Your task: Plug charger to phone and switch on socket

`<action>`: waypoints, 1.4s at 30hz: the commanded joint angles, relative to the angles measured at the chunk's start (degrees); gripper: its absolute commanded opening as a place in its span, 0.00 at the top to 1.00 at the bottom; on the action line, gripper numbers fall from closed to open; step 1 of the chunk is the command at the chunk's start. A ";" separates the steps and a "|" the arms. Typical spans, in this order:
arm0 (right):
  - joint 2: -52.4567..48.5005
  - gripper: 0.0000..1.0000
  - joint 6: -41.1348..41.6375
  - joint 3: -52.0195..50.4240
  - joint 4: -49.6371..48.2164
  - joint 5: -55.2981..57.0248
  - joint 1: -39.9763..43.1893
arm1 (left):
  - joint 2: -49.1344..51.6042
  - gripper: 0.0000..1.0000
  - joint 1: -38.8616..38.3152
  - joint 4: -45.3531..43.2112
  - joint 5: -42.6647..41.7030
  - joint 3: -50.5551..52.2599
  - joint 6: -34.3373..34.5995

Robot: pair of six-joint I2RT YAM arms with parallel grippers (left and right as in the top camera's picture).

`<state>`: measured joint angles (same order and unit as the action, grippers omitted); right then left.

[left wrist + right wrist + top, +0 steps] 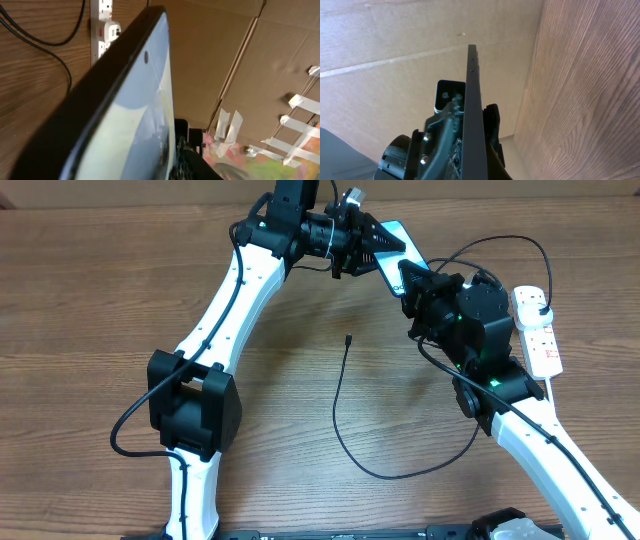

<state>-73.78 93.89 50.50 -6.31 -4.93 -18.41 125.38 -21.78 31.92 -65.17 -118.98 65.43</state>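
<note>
My right pincer (471, 112) clamps the phone (472, 75) edge-on, centre frame. My left pincer (388, 242) is at its upper end; how wide, I cannot tell.

Your overhead view looks straight down on the whole desk (100, 300). Left wrist view sits pressed close to the phone (125, 115) screen, socket (102, 10) behind it. Right wrist view runs along the phone's thin edge toward the cardboard wall (380, 40). All three share the phone.

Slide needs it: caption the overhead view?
Right pincer grips phone, left pincer at its other end; cable tip lies loose.
</note>
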 commanded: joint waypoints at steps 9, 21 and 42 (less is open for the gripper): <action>-0.17 0.96 -0.61 1.03 0.57 -2.14 -1.14 | -0.57 0.96 -0.37 -0.81 -0.52 -1.18 0.66; -0.20 0.85 -0.66 1.03 0.57 -2.14 -1.14 | -0.57 0.96 -0.31 -0.70 -0.22 -1.18 -1.40; -0.17 0.43 -30.08 1.01 23.69 -2.21 2.47 | -0.57 0.96 9.09 20.39 7.06 -1.18 -32.41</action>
<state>-73.78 77.14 50.68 15.09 -7.27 -17.04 125.40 -15.59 49.80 -60.18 -118.98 43.07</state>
